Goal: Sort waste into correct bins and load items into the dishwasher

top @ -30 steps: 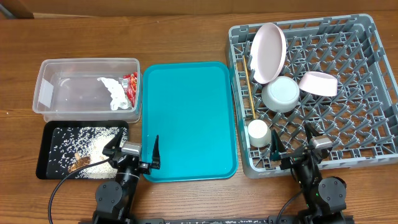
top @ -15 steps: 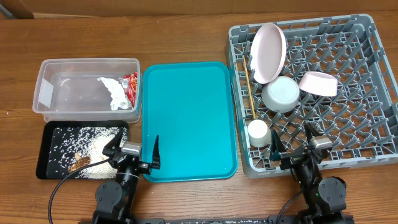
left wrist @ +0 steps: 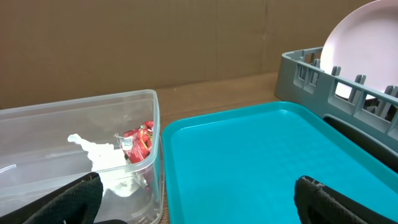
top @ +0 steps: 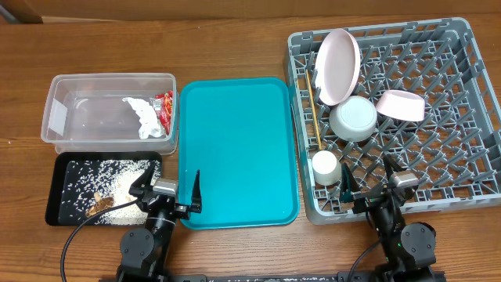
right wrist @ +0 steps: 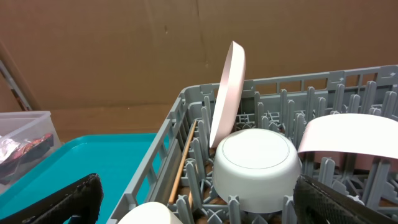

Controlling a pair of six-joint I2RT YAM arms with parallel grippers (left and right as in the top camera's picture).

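The grey dish rack (top: 454,47) at the right holds the pale plate (top: 338,66) on edge, the whitish bowl (top: 354,117) upside down, the pink bowl (top: 401,105), the white cup (top: 325,167) and the chopsticks (top: 314,117). The clear tub (top: 78,90) holds white and red-striped wrappers (top: 153,115). The black tray (top: 66,168) holds rice and brown scraps (top: 117,188). My left gripper (top: 168,190) is open and empty over the teal tray's front left corner. My right gripper (top: 368,182) is open and empty at the rack's front edge.
The teal serving tray (top: 237,149) lies bare between the bins and the rack; it fills the lower right of the left wrist view (left wrist: 261,162). Brown cardboard stands behind the table.
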